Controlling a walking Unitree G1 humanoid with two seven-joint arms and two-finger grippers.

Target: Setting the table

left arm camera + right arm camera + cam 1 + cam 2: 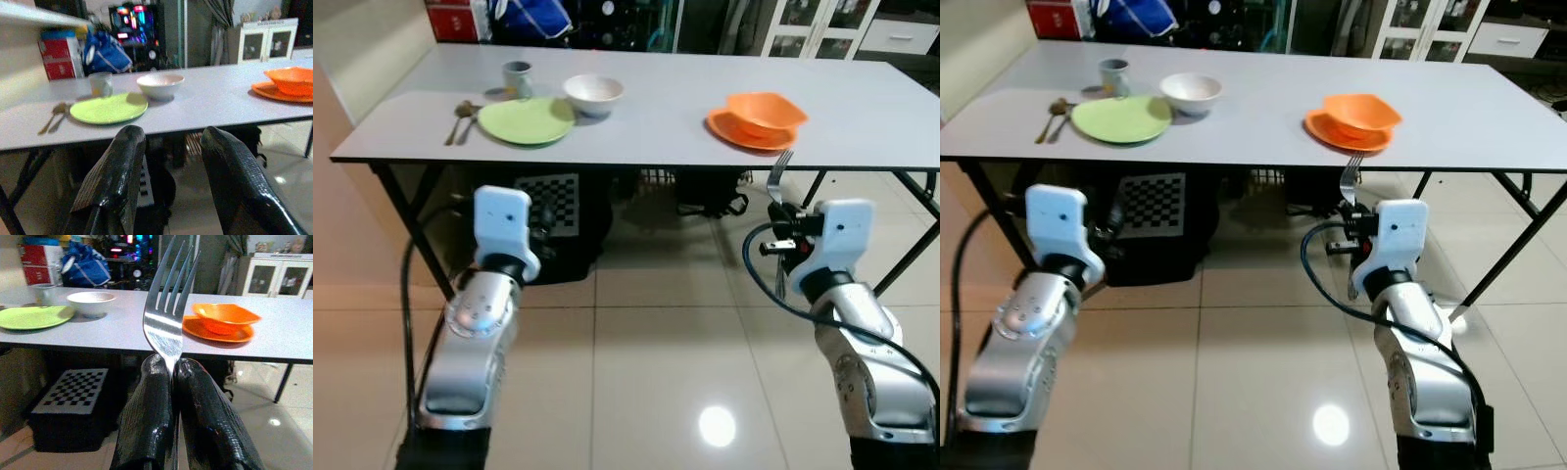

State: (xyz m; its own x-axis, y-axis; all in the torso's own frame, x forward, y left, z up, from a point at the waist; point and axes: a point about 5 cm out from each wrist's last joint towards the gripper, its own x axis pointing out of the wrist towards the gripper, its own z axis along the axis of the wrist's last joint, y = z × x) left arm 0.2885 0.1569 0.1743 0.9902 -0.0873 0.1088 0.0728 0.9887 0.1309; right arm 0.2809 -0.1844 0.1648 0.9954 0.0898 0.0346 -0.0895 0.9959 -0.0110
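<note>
Right gripper (pixel 172 377): raised before the near edge of the tabletop, above its level, fingers (pixel 146 401) pressed together on the handle of a fork (pixel 166 318). Fork upright, tines up, tips higher than the near edge just below the orange setting.

Left gripper (pixel 168 147): raised before the near edge toward the left end, fingers (pixel 117 176) parted with a clear gap, nothing between them.

Floor (pixel 636 372): pale glossy tile, one bright light reflection between the arms.

Under the table: dark box with a checkerboard top (pixel 553 201), standing on the floor toward the left; dark bag-like items (pixel 710 191) further right, not identifiable.

White table (pixel 656 108), near to far:
- Orange plate (pixel 729 129) near the near edge, right of centre; orange bowl (pixel 766 111) on it.
- Green plate (pixel 526 120) near the near edge, toward the left end.
- Two utensils (pixel 460 119) just left of the green plate, lying side by side, roughly square to the near edge; one with a spoon bowl, the other's type not discernible.
- White bowl (pixel 593 93) behind the green plate's right side, just beside its rim.
- Grey cup (pixel 517 78) behind the green plate, left of the white bowl.

Beyond the far edge: red box (pixel 455 20) and blue bag (pixel 533 18) near the far left corner; white cabinets with glass doors (pixel 813 24) toward the right.
</note>
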